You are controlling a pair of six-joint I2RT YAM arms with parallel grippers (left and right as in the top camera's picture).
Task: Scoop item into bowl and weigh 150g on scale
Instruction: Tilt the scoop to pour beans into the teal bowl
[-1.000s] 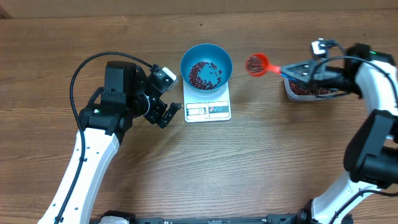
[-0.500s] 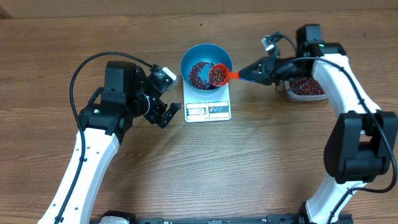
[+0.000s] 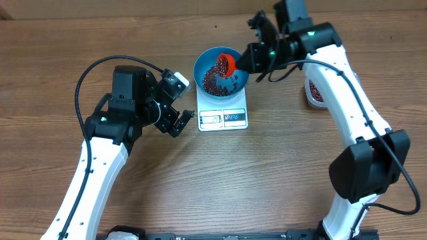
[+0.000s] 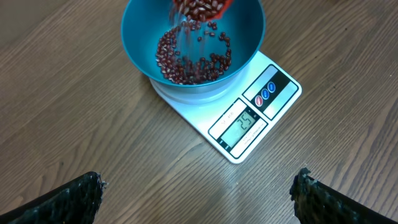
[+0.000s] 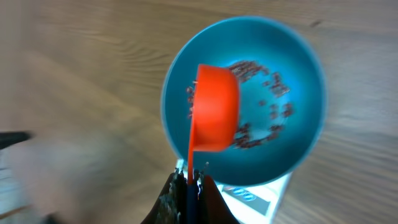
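Your right gripper (image 5: 188, 180) pinches the small red plastic scoop (image 5: 214, 115), tipped so dark red-brown beans (image 4: 186, 62) spill into the deep blue plastic bowl (image 5: 298, 81) just ahead; your left gripper (image 4: 198, 198) hangs spread, idle.

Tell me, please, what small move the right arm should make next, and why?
Probably hold the red scoop tipped over the blue bowl until it empties: beans are falling from it into the bowl on the scale, with the right gripper shut on its handle.
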